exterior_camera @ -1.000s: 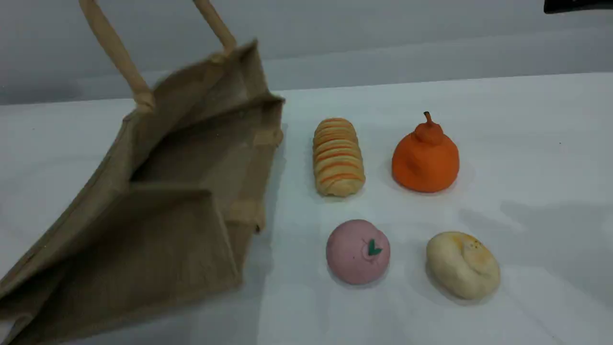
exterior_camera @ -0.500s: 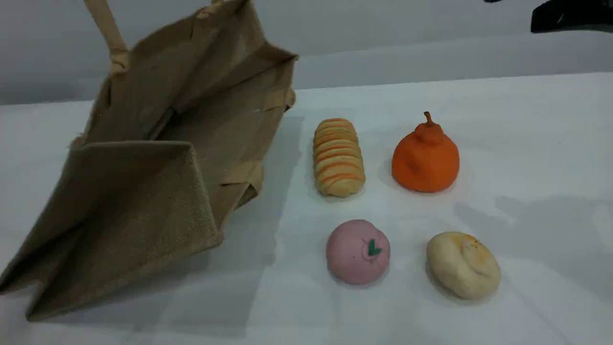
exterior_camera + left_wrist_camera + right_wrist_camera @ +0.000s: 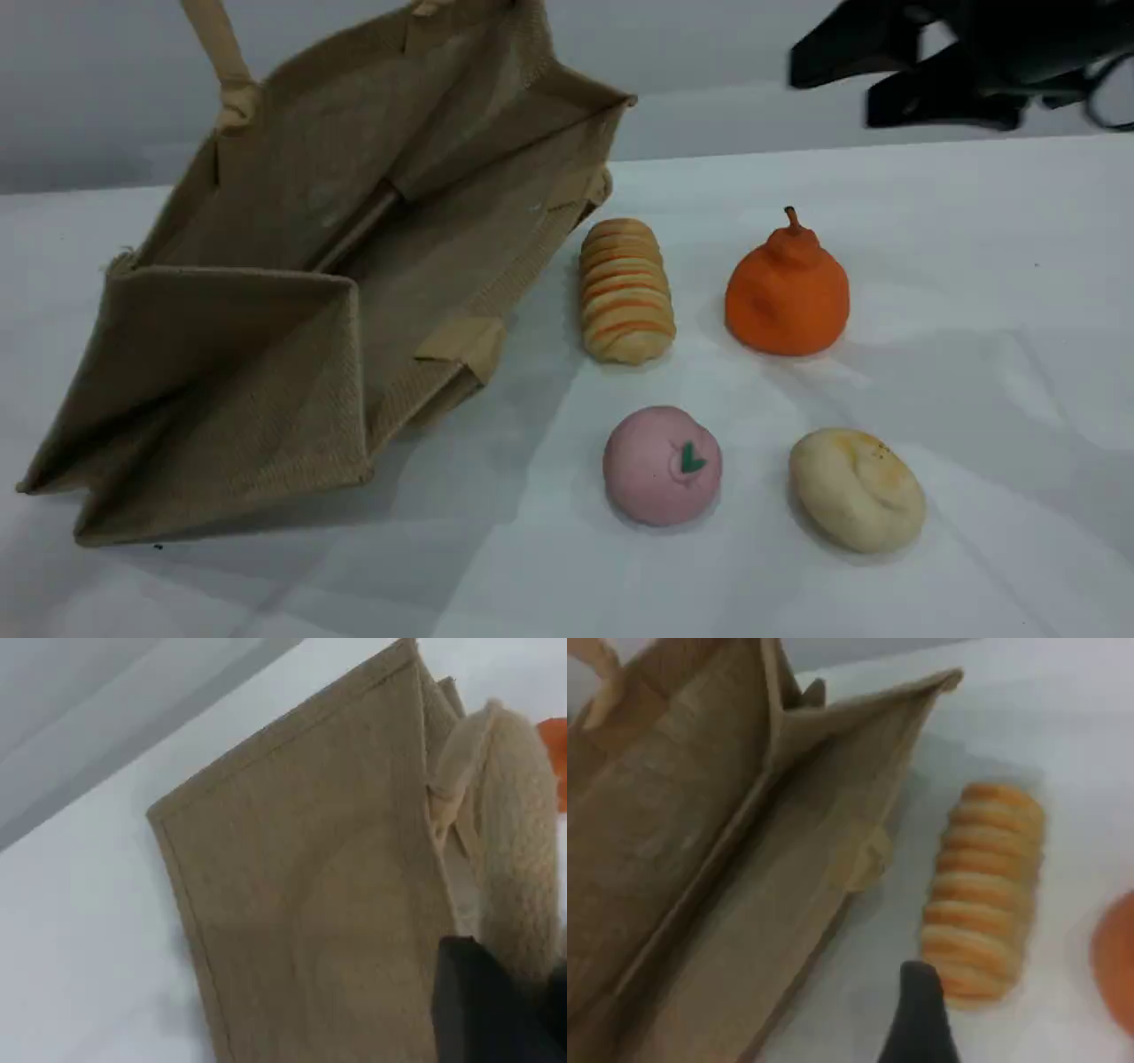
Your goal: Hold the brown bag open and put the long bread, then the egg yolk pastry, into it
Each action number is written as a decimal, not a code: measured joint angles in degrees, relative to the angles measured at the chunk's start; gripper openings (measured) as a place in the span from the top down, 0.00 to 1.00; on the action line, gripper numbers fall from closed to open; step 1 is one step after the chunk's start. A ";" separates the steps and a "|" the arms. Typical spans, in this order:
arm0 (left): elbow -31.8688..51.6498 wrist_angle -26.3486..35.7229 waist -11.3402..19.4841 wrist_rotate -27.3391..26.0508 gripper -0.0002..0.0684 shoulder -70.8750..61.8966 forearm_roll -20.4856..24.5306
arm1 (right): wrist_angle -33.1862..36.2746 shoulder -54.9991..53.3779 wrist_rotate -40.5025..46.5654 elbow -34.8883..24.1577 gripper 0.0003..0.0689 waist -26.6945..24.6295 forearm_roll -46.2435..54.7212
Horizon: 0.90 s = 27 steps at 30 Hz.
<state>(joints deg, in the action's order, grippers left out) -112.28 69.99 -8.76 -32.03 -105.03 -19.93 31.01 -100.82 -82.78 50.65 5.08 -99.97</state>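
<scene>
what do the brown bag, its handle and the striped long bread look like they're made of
Brown bag: coarse woven fibre, likely jute or burlap, matte; the rough weave shows on its panels.
Handle: paler woven cord or webbing, matte, with a knit-like texture in the left wrist view.
Long bread: probably soft foam or rubbery toy material, dull; its ridges look moulded.

The white table [image 3: 974,266] carries 5 things. The brown bag [image 3: 266,310] rests tilted on its left half, with its base toward the near-left corner. 4 foods lie apart in 2 rows to the right. Toward the far edge are the long bread [image 3: 625,291], just beside the bag, and an orange pear-shaped fruit [image 3: 787,292]. Toward the near edge are a pink ball [image 3: 662,465] and the egg yolk pastry [image 3: 856,489].
</scene>
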 joint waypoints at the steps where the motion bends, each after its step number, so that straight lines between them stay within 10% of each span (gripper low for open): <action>1: 0.00 0.00 0.00 0.49 0.87 0.00 0.03 | 0.00 -1.39 0.00 1.21 0.30 1.04 0.00; 11: 0.00 0.00 0.00 1.17 0.87 2.09 2.09 | -2.29 -15.20 -0.06 13.02 0.30 9.77 0.00; 27: 0.00 0.00 0.04 2.67 0.87 2.41 1.94 | -5.55 -29.69 -0.41 24.45 0.30 9.75 0.00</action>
<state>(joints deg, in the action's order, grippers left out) -112.28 70.00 -8.71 -29.36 -102.62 -18.00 25.46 -130.50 -83.18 75.10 14.84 -99.97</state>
